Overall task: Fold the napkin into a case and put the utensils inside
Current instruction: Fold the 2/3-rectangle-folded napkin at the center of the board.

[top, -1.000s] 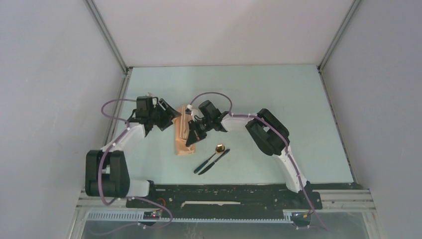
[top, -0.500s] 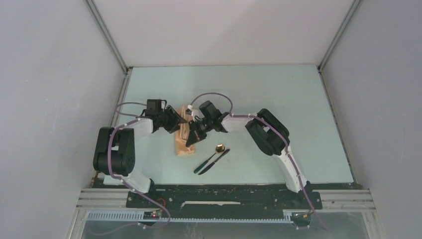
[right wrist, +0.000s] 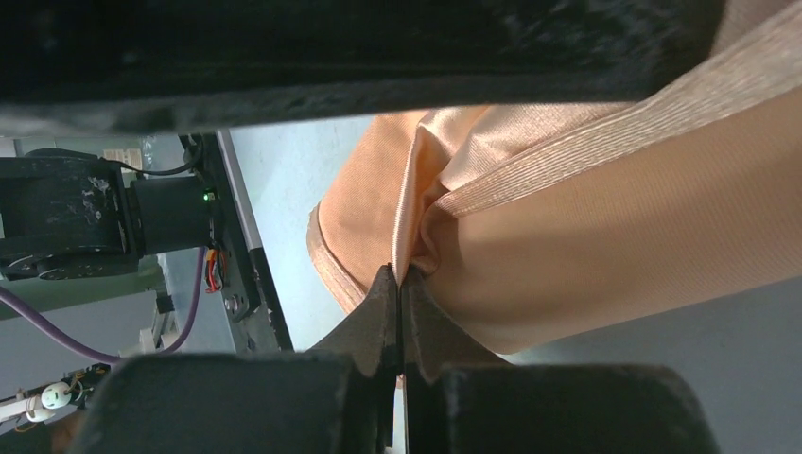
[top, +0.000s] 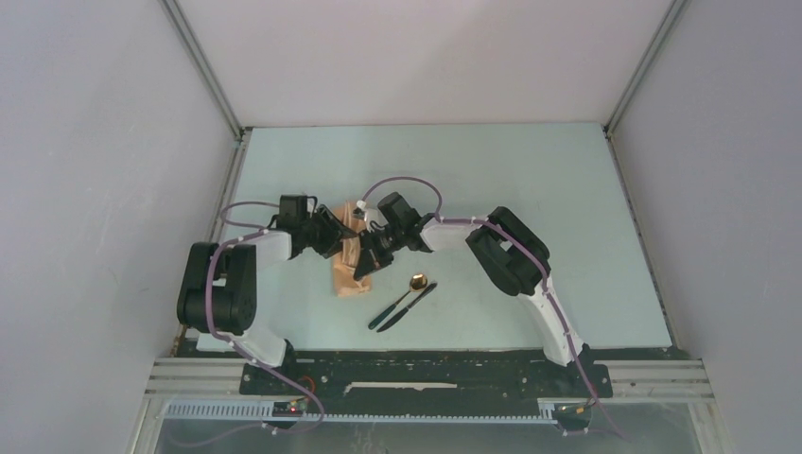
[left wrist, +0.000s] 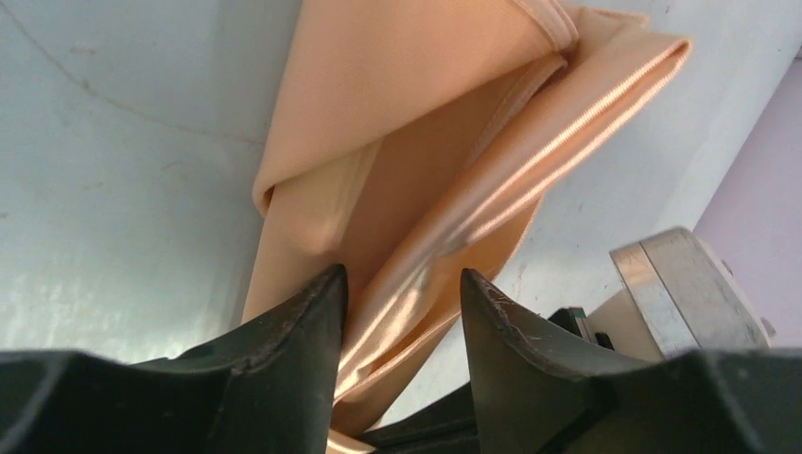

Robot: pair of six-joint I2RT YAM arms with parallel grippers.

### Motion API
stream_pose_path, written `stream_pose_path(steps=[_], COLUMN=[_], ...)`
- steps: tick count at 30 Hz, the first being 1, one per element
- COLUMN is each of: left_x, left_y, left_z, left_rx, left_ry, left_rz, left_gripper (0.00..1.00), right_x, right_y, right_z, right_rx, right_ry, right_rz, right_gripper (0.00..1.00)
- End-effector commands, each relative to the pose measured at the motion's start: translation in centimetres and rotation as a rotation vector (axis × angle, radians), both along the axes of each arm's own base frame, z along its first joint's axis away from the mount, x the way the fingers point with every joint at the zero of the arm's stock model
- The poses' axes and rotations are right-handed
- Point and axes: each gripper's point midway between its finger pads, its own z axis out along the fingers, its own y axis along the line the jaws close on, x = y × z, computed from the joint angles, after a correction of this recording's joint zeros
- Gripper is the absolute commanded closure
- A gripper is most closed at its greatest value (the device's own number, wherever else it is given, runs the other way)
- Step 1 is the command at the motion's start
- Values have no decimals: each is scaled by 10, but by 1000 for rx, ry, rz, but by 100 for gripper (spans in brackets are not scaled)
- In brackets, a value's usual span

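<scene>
Bringing left gripper [top: 340, 238] in from left onto napkin [top: 346, 281], opening jaws astride raised fold (apart, not yet pinching). Keeping right gripper [right wrist: 399, 284] clenched on napkin edge layer. Leaving utensils [top: 402, 303] untouched, right and nearer; judging case unfinished.

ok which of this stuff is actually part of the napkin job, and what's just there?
In the job:
napkin, part-folded
left fingers, astride a napkin fold
right fingers, pinched on a napkin edge

Just there:
spoon, loose on the table
dark knife, beside the spoon
table
enclosure walls
black base rail
</scene>
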Motion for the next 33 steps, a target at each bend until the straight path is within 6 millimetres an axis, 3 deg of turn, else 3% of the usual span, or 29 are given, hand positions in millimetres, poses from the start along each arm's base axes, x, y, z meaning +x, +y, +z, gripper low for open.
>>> stream_pose_path(steps=[1,13,16,20,24,26,30,33], left_x=[-4,-7,-7,-7,-10,-12,-15,-15], left_y=[5,-11,-14,-14,-9,-7,-3,-2], left_z=[19,12,2,-6,-16,-22,-28,-26], left_rx=[20,-35,-55,-64,-38,-26,-22,-21], left_ry=[-70,-68,-29,-8,22,46,62,58], left_rz=[2,-49,-53,-42,-22,-16,-8,-12], left_gripper=[43,41,48,66,82,89,90,90], right_x=[0,0,0,1,5,11,31,61], right_y=[7,4,5,5,-1,-6,-28,-45], right_z=[26,29,29,28,35,44,69,81], right_rx=[37,46,44,33,-13,-38,-86,-127], right_ry=[-35,-45,-49,-55,-59,-65,-72,-90], right_rz=[6,12,13,4,-37,-80,-220,-376], right_gripper=[100,100,100,99,79,63,32,27])
